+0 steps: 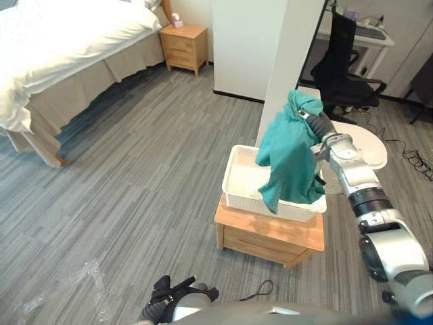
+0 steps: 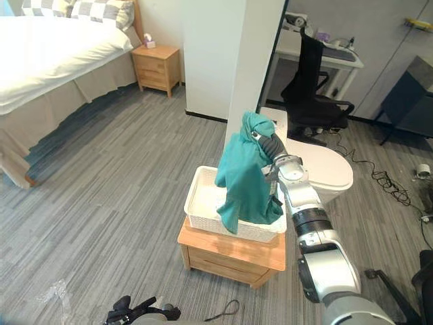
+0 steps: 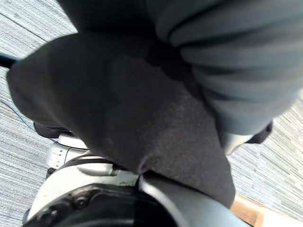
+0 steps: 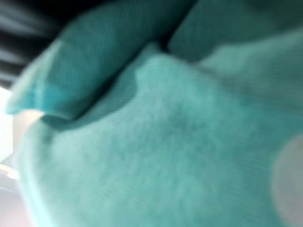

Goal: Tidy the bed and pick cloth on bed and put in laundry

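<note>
Teal cloth (image 1: 287,159) hangs over white basket (image 1: 237,186), top bunched in curled fingers (image 1: 306,115) of right hand (image 1: 323,126).

1. I can read no text, number or sign anywhere in these views;
2. the small pink box (image 1: 177,20) on the nightstand (image 1: 184,46) is too small for me to make out any print on it.

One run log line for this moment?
right hand: holds teal cloth; teal cloth: hangs over white basket; left hand: low
</note>
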You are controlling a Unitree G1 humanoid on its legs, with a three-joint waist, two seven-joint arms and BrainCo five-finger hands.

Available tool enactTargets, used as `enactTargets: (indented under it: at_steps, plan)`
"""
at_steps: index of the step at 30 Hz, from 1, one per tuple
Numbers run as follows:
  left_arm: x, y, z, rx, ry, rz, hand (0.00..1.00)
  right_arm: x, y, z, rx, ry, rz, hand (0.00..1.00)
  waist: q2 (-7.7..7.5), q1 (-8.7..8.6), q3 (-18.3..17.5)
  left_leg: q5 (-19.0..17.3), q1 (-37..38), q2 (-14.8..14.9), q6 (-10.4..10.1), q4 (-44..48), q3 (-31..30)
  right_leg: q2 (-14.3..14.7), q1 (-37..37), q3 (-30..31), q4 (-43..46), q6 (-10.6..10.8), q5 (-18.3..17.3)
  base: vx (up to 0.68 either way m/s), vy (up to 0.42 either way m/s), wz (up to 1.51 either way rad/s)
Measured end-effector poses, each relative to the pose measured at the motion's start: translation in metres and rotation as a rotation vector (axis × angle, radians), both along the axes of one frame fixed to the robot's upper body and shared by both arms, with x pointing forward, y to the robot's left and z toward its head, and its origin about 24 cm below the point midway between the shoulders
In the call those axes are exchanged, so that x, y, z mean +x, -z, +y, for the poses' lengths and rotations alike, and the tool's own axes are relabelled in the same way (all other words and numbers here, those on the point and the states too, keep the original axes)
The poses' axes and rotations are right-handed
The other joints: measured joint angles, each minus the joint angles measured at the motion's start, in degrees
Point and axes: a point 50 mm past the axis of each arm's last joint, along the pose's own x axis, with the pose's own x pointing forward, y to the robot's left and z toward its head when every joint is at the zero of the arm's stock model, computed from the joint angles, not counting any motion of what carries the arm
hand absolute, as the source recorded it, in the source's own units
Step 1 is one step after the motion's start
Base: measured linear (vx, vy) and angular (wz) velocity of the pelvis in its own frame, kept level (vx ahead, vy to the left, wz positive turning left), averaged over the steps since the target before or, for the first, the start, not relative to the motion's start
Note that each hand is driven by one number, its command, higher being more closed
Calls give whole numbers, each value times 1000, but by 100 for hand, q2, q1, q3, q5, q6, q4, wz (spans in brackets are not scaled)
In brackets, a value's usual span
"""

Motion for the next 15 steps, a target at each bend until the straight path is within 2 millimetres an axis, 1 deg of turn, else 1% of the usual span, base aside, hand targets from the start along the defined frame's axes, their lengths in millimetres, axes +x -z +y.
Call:
enactTargets:
  at_steps: [1,2,3,4,5,6,7,8,9,12,13,15]
  plan:
    - [11,-3,5,13,10,-22,100,4,-9,0,1,23,-21,100,-66,85,28,31,-184,81,-26,-1,-51,66,-155,-24,-6,-39,13,-113,-79,8]
    - [17,-4,7,21,16,-36,100,7,-15,1,4,34,-37,100,-104,122,67,46,-290,116,-45,-1,-58,103,-244,-36,-12,-77,32,-94,-61,5]
    - [31,-9,14,42,25,-68,100,13,-31,3,23,52,-76,100,-215,173,159,60,-498,195,-75,0,-54,192,-443,-30,-48,-164,90,-72,-61,3]
    - [46,-16,23,68,37,-110,100,18,-50,5,42,70,-123,100,-313,282,347,106,-668,287,-79,1,-51,284,-582,-59,-62,-215,124,-75,-68,4]
    - [53,-20,27,81,42,-131,100,19,-59,6,48,78,-146,100,-365,302,434,131,-744,334,-86,1,-40,329,-635,-95,-81,-252,150,-79,-94,19]
    - [66,-27,33,103,49,-166,100,22,-75,5,63,96,-187,100,-477,326,571,188,-906,399,-90,2,-39,392,-742,-162,-118,-277,173,-62,-73,20]
    - [71,-30,37,112,48,-181,100,23,-81,6,74,102,-203,100,-519,344,617,213,-978,426,-105,2,-40,420,-798,-197,-129,-287,182,-31,-77,24]
    - [81,-37,41,129,45,-220,100,24,-94,6,95,109,-231,100,-600,398,781,250,-1063,451,-113,4,-48,450,-834,-250,-146,-308,207,0,-57,20]
    - [90,-41,43,139,39,-247,100,24,-101,2,111,124,-250,100,-651,476,841,293,-1173,458,-101,4,-79,463,-924,-298,-145,-310,209,34,-45,20]
    - [101,-49,44,150,46,-299,100,23,-117,-9,138,147,-290,100,-669,600,1065,413,-1310,419,-119,34,-134,462,-997,-306,-144,-332,242,58,-7,22]
    - [103,-50,44,152,47,-305,100,22,-120,-12,140,153,-295,100,-669,613,1093,430,-1342,408,-116,39,-136,460,-1014,-308,-144,-331,243,71,-1,20]
    - [111,-57,45,168,51,-342,100,22,-132,-13,156,157,-323,100,-680,629,1231,461,-1471,413,-134,39,-134,461,-1124,-307,-116,-325,250,28,1,12]
